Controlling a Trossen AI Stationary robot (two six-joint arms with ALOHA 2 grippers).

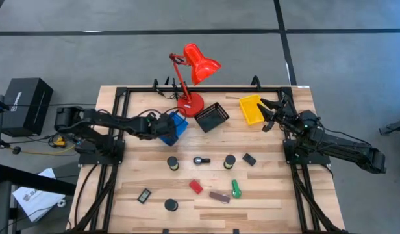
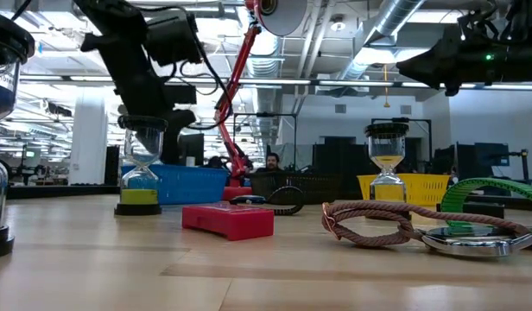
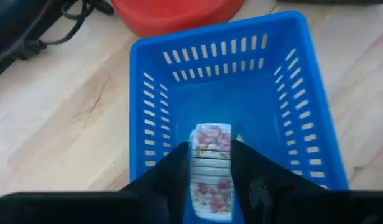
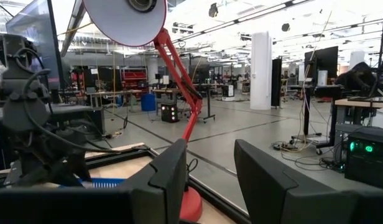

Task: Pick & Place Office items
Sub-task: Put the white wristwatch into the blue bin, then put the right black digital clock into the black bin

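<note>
Fingers of the left gripper (image 3: 210, 171) hang over the blue tray (image 3: 303, 124) at left of centre in the high view, parted a little with a floral-patterned item (image 3: 210, 149) between them; whether they grip it or have let go I cannot tell. Fingers of the right gripper (image 4: 210, 180) stand apart with nothing between them, raised near the yellow tray (image 1: 250, 109) at the upper right of the tabletop (image 1: 271, 195).

By size, the tabletop fills the middle of the high view. On its upper edge stands the red desk lamp (image 1: 193, 71), its base between the blue tray and the black tray (image 1: 212, 117).

The office items lie scattered across the lower middle of the high view: two hourglasses (image 1: 172, 163) and a black-strapped watch (image 1: 201, 160) in a row, a small black rectangle (image 1: 249, 158) at that row's right end. Below them are a red block (image 1: 196, 186), a watch with a brown braided strap and a green-strapped watch, close together. Another black rectangle (image 1: 144, 195) and a black round piece (image 1: 171, 205) lie at lower left.
</note>
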